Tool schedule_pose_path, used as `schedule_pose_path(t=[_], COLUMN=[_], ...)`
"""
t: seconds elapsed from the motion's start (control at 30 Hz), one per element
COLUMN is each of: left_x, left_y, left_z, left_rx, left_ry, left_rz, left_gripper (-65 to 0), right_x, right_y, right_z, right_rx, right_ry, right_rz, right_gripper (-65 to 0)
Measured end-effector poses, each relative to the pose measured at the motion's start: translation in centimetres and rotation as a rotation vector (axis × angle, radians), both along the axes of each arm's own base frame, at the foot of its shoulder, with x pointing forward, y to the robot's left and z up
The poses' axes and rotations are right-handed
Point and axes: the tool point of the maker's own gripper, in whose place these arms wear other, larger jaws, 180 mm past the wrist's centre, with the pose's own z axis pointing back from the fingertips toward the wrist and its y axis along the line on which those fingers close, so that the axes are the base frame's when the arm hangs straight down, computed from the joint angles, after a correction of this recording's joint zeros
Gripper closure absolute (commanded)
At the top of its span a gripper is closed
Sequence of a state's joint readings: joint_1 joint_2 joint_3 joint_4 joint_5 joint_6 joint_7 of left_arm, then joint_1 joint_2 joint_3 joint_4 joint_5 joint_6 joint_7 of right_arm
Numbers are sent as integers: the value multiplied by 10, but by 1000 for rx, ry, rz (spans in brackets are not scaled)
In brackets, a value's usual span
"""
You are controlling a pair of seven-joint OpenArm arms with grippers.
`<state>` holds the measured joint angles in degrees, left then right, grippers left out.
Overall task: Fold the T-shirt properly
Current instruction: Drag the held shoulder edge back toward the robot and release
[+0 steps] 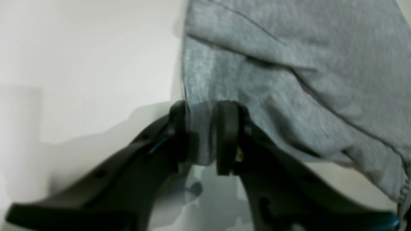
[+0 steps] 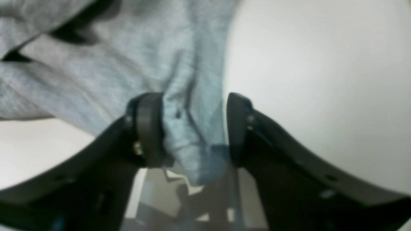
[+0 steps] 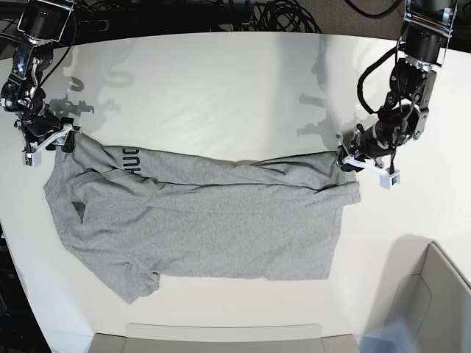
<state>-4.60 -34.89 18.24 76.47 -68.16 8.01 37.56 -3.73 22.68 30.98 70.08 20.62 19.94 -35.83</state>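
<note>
The heather-grey T-shirt point(image 3: 221, 213) lies spread across the white table point(image 3: 221, 88). Its far edge is lifted and partly turned over, showing black letters point(image 3: 131, 158). My left gripper point(image 3: 346, 160) is closing on the shirt's far corner on the base view's right. In the left wrist view the fingers point(image 1: 203, 128) are closing around a fold of grey cloth point(image 1: 289, 64). My right gripper point(image 3: 62, 140) is closing on the far corner on the base view's left. In the right wrist view it point(image 2: 192, 128) is closing around a bunch of cloth point(image 2: 112, 64).
Black cables point(image 3: 280, 15) lie beyond the table's far edge. A grey tray edge point(image 3: 221, 338) runs along the front. A grey bin point(image 3: 434, 294) stands at the front right corner.
</note>
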Motion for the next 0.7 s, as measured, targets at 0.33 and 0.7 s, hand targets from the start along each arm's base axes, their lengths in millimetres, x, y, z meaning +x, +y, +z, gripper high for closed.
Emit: schedule_pose_path(t=[0.33, 0.7], left_x=[-2, -32], left_y=[7, 70], left_z=[-6, -11], left_rx=[-8, 24], left_ry=[12, 28], left_rz=[11, 161], left_gripper=[0, 0], right_x=[8, -12], right_y=[6, 5], right_z=[-3, -7], right_rx=[-70, -78], right_ry=[9, 19], right_rz=[23, 105], right_gripper=[0, -1])
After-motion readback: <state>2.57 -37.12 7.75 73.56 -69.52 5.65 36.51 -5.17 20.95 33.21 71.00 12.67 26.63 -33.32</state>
